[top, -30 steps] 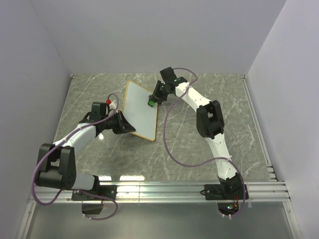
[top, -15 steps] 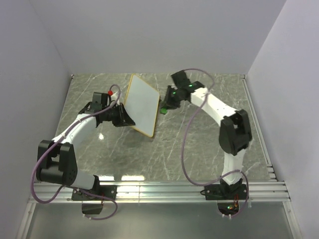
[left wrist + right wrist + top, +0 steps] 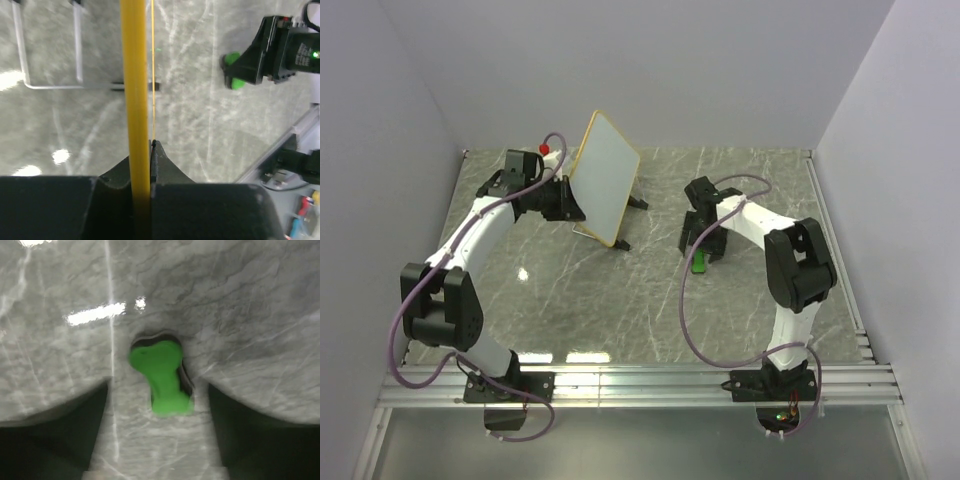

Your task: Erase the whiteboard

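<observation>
Two-finger left pincer (image 3: 150, 145): clamps the whiteboard's (image 3: 606, 178) frame
Right pincer (image 3: 701, 250): gapes over the green eraser (image 3: 162, 377) on worktop (image 3: 570, 300)

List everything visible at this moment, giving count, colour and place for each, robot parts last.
whiteboard: one, white with a light-wood frame, far left-centre of the table, tilted up on edge
wire stand: one, silver with black feet, attached to the whiteboard
eraser: one, green, lying on the table right of centre
table: one, grey marbled
rail: one, silver, along the near table edge
left arm: one, white and black
right arm: one, white and black
left pincer: black, shut on the whiteboard's frame
right pincer: black, open, straddling the eraser without touching it
</observation>
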Motion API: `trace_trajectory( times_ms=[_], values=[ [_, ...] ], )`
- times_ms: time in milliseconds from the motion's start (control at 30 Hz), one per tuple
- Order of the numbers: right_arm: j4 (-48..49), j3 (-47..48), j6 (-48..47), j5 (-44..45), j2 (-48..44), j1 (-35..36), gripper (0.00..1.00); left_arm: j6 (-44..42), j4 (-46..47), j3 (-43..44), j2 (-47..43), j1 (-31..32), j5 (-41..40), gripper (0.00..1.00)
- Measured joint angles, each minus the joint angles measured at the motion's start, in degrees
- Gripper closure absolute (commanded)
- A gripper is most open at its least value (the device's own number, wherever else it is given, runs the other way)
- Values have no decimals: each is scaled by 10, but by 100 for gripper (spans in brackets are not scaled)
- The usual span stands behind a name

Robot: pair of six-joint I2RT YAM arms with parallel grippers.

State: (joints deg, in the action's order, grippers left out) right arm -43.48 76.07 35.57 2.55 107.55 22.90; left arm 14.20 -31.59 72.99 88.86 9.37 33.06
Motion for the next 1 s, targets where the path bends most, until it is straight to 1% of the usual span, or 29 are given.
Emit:
trace_trajectory(
  times_ms=[33, 133, 233, 400, 633, 1000],
  values=[
    [-3, 0, -2, 5, 7, 0, 1, -8, -6, 9, 5, 0, -7, 100],
    [-5, 0, -14, 18, 17, 0, 0, -35, -23, 30, 17, 0, -36, 100],
    [-10, 0, -23, 28, 17, 0, 0, -49, -34, 32, 18, 0, -50, 100],
    [-13, -2, -38, 40, 13, 0, 0, -62, -36, 32, 19, 0, -44, 100],
    [-10, -32, -42, 40, -3, -1, 0, -75, -36, 31, 19, -1, -24, 100],
    [-7, -51, -46, 35, -5, -6, 0, -75, -36, 17, 34, 0, -7, 100]
  ],
)
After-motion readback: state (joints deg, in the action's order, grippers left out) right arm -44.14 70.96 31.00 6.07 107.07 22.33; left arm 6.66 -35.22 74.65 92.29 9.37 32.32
